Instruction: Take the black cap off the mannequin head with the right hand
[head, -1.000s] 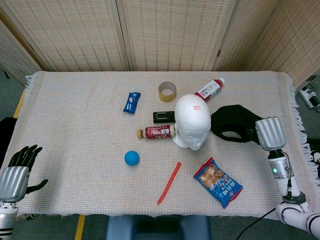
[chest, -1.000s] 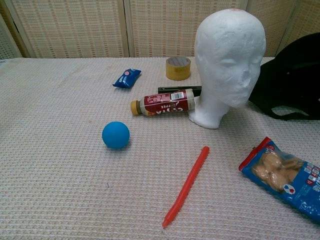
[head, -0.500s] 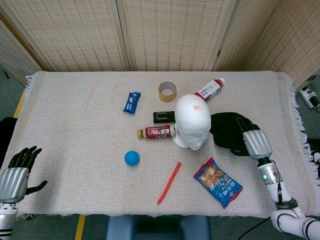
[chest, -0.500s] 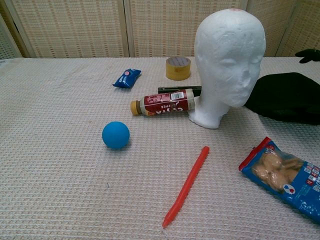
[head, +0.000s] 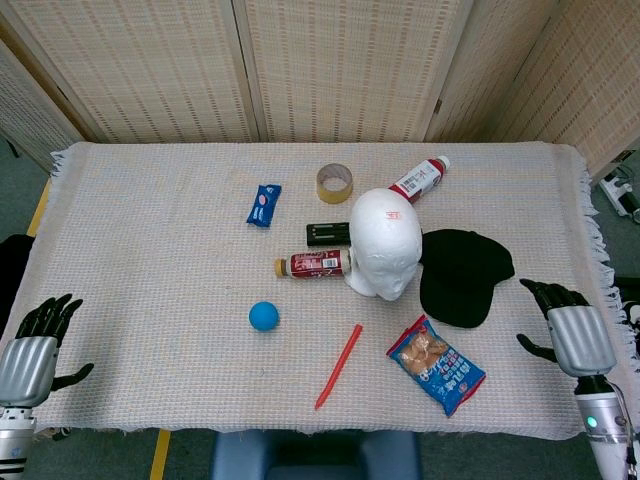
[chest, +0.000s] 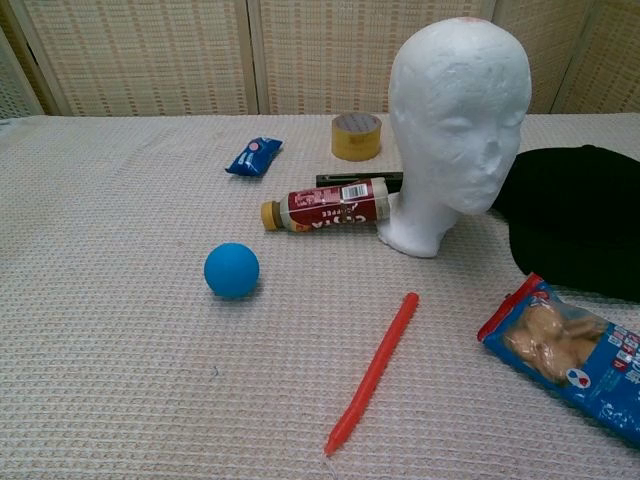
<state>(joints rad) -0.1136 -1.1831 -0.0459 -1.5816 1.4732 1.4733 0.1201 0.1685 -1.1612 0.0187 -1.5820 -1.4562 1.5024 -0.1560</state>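
The black cap (head: 463, 275) lies flat on the cloth just right of the bare white mannequin head (head: 384, 243). The chest view shows the same cap (chest: 575, 217) beside the head (chest: 458, 120). My right hand (head: 570, 331) hovers at the table's right edge, apart from the cap, fingers spread and holding nothing. My left hand (head: 34, 345) stays at the near left corner, fingers apart, empty. Neither hand shows in the chest view.
On the cloth lie a blue ball (head: 263, 316), a red stick (head: 338, 366), a blue snack bag (head: 436, 365), two bottles (head: 314, 265) (head: 418, 180), a tape roll (head: 334, 182), a black box (head: 327, 234) and a small blue packet (head: 263, 204).
My right hand let go of the black cap and drew back toward the near right edge. The cap settled flat beside the mannequin head. The left hand barely moved.
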